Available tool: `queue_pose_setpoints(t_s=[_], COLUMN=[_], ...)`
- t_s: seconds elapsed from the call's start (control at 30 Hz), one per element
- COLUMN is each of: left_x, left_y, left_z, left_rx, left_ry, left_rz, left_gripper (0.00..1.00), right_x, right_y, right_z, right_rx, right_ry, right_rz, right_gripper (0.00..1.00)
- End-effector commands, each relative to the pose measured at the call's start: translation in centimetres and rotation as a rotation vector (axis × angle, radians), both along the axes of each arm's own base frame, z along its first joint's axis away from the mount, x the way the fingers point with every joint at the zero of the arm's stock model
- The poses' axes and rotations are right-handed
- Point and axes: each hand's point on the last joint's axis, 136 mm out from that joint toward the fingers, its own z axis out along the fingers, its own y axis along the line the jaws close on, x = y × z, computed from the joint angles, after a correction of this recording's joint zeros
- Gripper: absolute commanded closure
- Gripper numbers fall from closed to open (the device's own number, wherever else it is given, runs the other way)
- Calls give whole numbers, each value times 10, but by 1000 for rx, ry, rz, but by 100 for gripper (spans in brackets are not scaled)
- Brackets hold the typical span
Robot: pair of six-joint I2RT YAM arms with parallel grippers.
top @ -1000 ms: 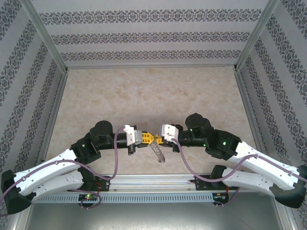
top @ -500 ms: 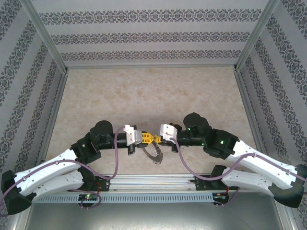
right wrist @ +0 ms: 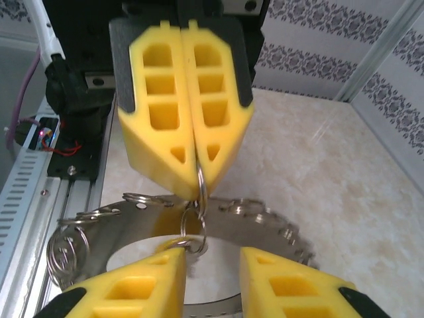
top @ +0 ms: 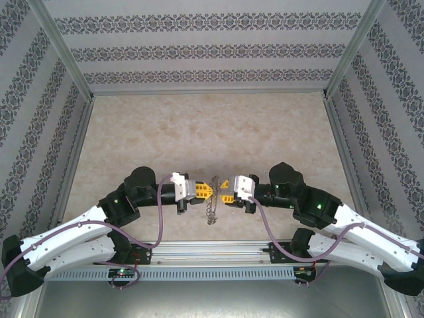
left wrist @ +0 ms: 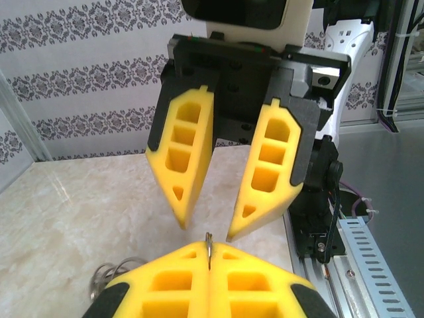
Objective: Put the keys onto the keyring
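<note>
Left end effector [top: 209, 191]: the yellow fingers are pressed fully together. Their very tips pinch one small wire loop [right wrist: 199, 177] on the keyring. It points across toward the other arm.
Right end effector [top: 222, 196]: the jaws stand partly apart with a clear gap between the yellow fingers, and nothing is clamped in that gap. It faces the left end effector tip to tip, just beside it.
Keyring [top: 212, 209]: it hangs from the left end effector's tips, between the two end effectors. From above it reads as a thin, dark, chain-like strand dangling limp below them. Whether its lower end touches the tabletop cannot be told.
Keyring, right wrist view: a wide flat grey band curves across beneath the closed left fingers. Its edge is fringed with small wire loops.
Second ring [right wrist: 193, 233]: it hangs under the pinched loop and lies at the inner tip of one right finger [right wrist: 156, 278], not squeezed between the two.
Arms: both reach inward from their bases at the near edge and meet over the near-centre of the tabletop.
Tabletop [top: 199, 132]: beige and marbled, lying beneath the hanging keyring.
Walls [top: 212, 50]: striped patterned paper surrounds the tabletop on three sides.
</note>
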Motion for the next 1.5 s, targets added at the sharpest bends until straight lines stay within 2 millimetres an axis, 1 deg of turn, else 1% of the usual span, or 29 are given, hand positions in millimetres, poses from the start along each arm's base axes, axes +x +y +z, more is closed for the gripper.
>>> queue_pose_setpoints(t_s=[0.0, 0.1, 0.2, 0.37, 0.47, 0.63, 0.67, 0.83, 0.93, 1.0, 1.1, 1.23, 1.47], left_x=[-2, -2, -3, -3, -3, -1, 0, 16, 22, 27, 32, 35, 32], left_y=[-1, -2, -2, -2, -3, -2, -1, 1, 2, 5, 7, 6, 2], left_z=[26, 25, 26, 26, 26, 24, 23, 1, -14, -21, -24, -29, -28], left_rx=[-82, -85, -89, -90, -91, -81, -75, 41, 136, 190, 242, 306, 314], left_ry=[-42, -39, -36, -36, -32, -29, -28, 6, 31, 34, 26, 23, 23], left_rz=[-24, -26, -28, -31, -33, -21, -13, 72, 106, 135, 156, 165, 145], left_gripper=[100, 100, 100, 100, 100, 100, 100, 99, 85, 81, 81, 84, 85], right_x=[2, 1, -1, -1, -1, -2, -3, -1, 4, 9, 17, 20, 23], right_y=[4, 8, 13, 17, 18, 20, 19, 16, 13, 11, 12, 15, 19], right_z=[8, 10, 6, 4, 5, 6, 7, 15, 16, 13, 6, 5, 2], right_rx=[51, 61, 52, 57, 57, 59, 62, 85, 69, 42, -26, -66, -116], right_ry=[-28, -26, -12, -7, -8, -14, -17, -47, -59, -58, -51, -49, -29], right_rz=[1, 21, 44, 54, 58, 68, 71, 47, 9, -19, -52, -67, -78], right_gripper=[73, 73, 75, 77, 82, 98, 100, 100, 100, 100, 100, 100, 100])
